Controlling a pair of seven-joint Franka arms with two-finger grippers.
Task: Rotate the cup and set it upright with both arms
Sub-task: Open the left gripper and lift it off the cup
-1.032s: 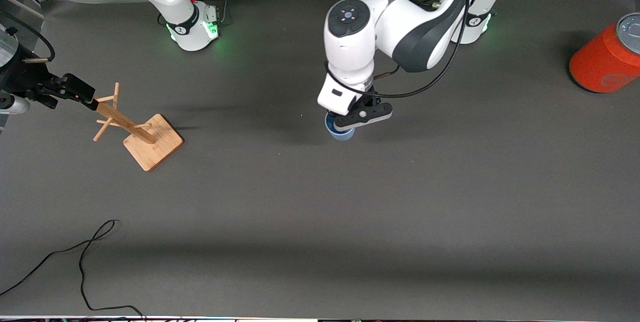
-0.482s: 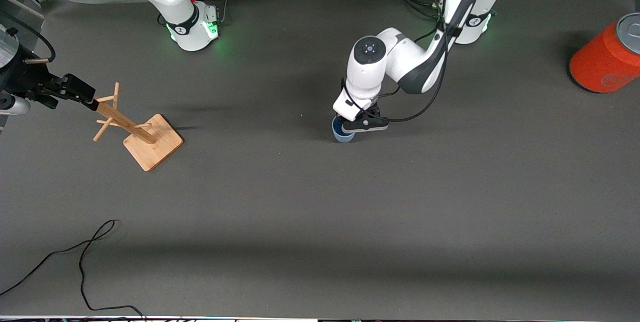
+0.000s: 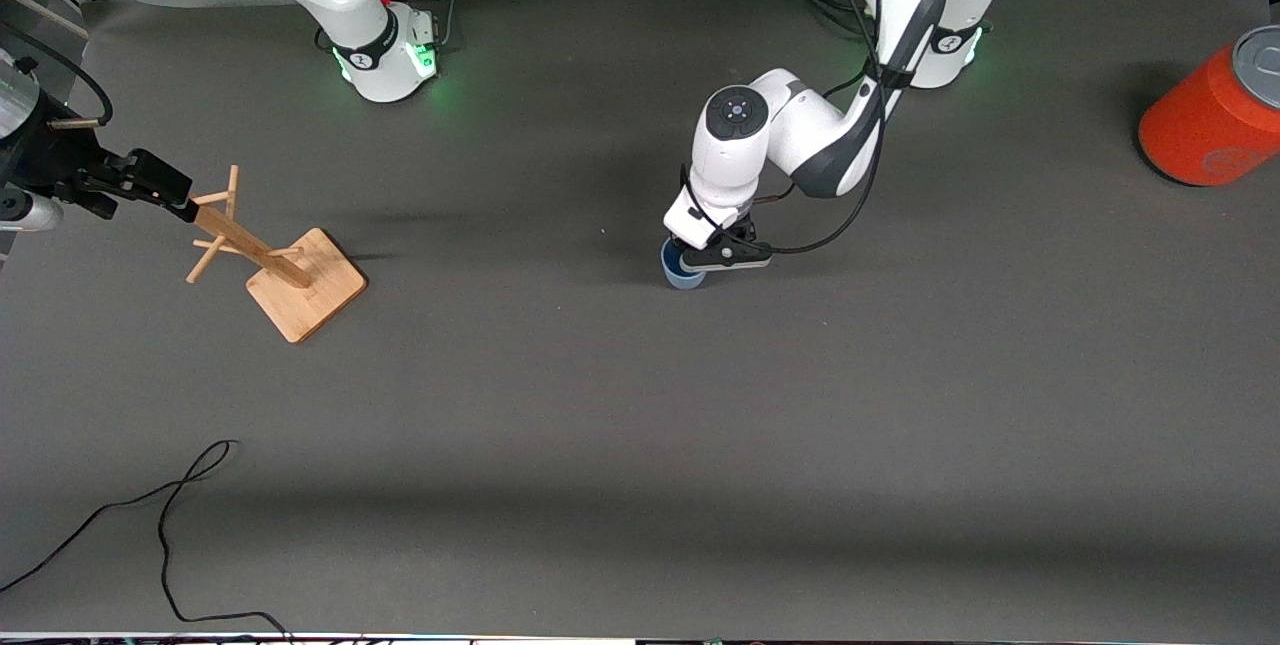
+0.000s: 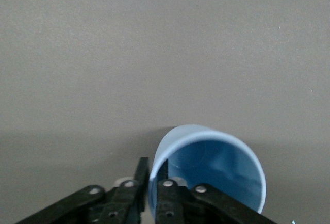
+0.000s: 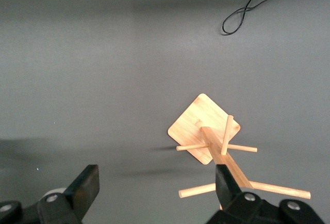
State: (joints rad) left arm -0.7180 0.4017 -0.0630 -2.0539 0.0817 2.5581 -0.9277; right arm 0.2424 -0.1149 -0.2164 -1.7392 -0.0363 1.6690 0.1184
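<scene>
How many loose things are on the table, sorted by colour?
Pale blue: 1, the cup, its rim between the left tool fingers.
Orange-red: 1, the can at the left arm's end.
Wood: 1, the peg stand, under the right tool.
Black: 1, the cable.
Total: 4

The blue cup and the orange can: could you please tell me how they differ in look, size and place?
The cup is pale blue and small; the orange can is orange-red with a grey lid, and far larger. The cup sits mid-table with the left gripper at its rim; the orange can stands apart at the left arm's end of the table, untouched. The cup's mouth is open; the can is lidded. Both are round containers.
</scene>
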